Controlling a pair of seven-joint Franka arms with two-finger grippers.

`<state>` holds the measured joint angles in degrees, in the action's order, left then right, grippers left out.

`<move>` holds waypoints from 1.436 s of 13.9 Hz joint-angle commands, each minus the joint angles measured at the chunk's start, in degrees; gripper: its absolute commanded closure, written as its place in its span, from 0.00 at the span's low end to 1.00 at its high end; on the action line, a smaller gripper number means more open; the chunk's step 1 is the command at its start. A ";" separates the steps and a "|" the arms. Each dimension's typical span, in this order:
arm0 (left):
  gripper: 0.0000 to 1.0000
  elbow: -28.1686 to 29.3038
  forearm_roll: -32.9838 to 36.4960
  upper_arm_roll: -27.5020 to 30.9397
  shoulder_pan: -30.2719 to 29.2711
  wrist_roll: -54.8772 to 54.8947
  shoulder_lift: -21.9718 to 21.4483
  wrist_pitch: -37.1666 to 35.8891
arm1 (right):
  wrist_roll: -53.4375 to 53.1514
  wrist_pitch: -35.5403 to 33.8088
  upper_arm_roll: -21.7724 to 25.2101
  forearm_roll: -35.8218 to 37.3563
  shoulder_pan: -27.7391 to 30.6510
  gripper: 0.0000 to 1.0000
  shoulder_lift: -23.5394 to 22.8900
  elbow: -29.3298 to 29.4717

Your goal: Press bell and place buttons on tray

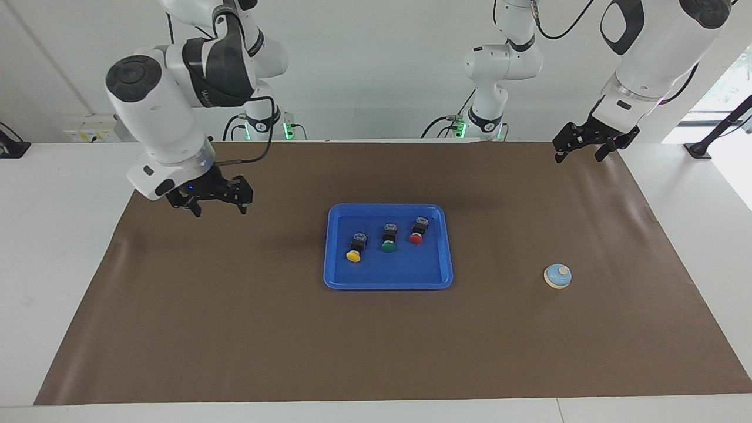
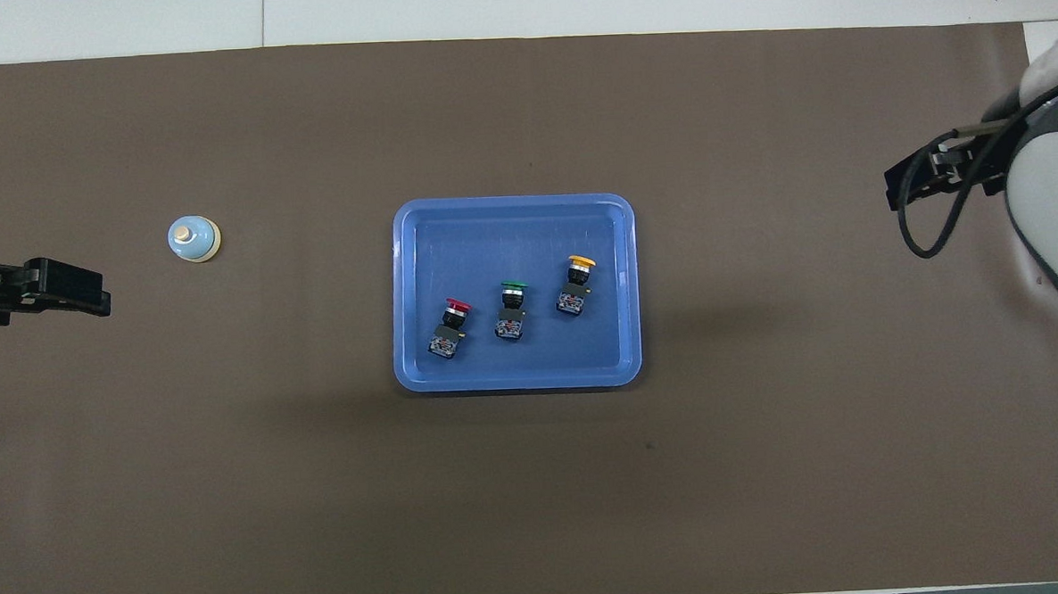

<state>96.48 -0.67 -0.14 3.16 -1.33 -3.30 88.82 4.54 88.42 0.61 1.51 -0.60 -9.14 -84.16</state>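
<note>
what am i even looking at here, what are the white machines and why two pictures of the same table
The white machines are two robot arms, each ending in a black two-finger gripper. One picture is taken from across the table, facing the robots; the other looks down from above their own end, so the sides appear swapped.

On the brown mat sits a blue tray with three push buttons lying in it: the yellow button, the green button and the red button. A small light-blue bell stands on the mat toward the left arm's end.

The left gripper and right gripper hang open in the air over the mat's ends, holding nothing.
</note>
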 commanded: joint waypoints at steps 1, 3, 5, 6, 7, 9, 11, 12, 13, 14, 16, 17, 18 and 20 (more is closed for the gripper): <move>0.00 1.08 -0.48 -0.04 -0.44 0.10 -1.44 -0.14 | 1.26 -3.59 -1.75 0.69 2.71 0.00 6.84 -3.37; 0.00 1.08 -0.48 -0.04 -0.44 0.10 -1.44 -0.05 | 1.26 -4.13 -1.75 0.69 3.06 0.00 9.39 -5.22; 0.00 1.08 -0.48 -0.04 -0.35 0.10 -1.36 -0.06 | 1.35 -4.83 -1.84 0.60 3.24 0.00 10.11 -6.54; 0.00 1.08 -0.48 -0.04 -0.35 0.10 -1.36 -0.14 | 1.26 -4.05 -1.84 0.60 3.15 0.00 10.80 -8.37; 0.00 1.08 -0.48 -0.04 -0.35 0.10 -1.36 -0.06 | 1.00 -2.74 -1.84 0.60 2.98 0.00 11.51 -9.96; 0.00 1.08 -0.56 -0.04 -0.35 0.10 -1.36 -0.05 | 1.09 -2.02 -1.84 0.52 2.98 0.00 11.69 -10.76; 0.00 1.08 -0.48 -0.04 -0.35 0.10 -1.36 -0.05 | 0.83 -2.02 -1.84 0.52 2.80 0.00 11.60 -10.33; 0.00 1.08 -0.48 -0.04 -0.35 0.10 -1.36 -0.05 | 0.82 -2.02 -1.84 0.52 2.71 0.00 11.60 -10.32; 0.00 1.08 -0.48 -0.04 -0.35 0.10 -1.36 -0.14 | 0.91 -2.02 -1.84 0.52 2.80 0.00 11.60 -10.06; 0.00 1.08 -0.48 -0.04 -0.35 0.10 -1.36 -0.06 | 1.09 -2.02 -1.84 0.52 2.89 0.00 11.43 -9.71; 0.00 1.08 -0.48 -0.04 -0.35 0.10 -1.36 -0.14 | 0.91 -2.11 -1.75 0.25 2.80 0.00 11.60 -9.71; 0.00 1.08 -0.48 -0.04 -0.35 0.10 -1.36 -0.06 | 0.82 -2.11 -1.75 0.25 2.63 0.00 11.69 -9.71; 0.00 1.08 -0.48 -0.04 -0.35 0.10 -1.36 -0.05 | 0.74 -2.11 -1.84 0.25 2.63 0.00 11.69 -9.71; 0.00 1.08 -0.48 -0.04 -0.35 0.10 -1.36 -0.05 | 0.82 -2.72 -1.75 0.25 2.80 0.00 11.78 -9.88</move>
<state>96.48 -0.67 -0.14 3.16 -1.33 -3.33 88.82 5.07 85.49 -0.27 1.51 1.16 1.51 -92.82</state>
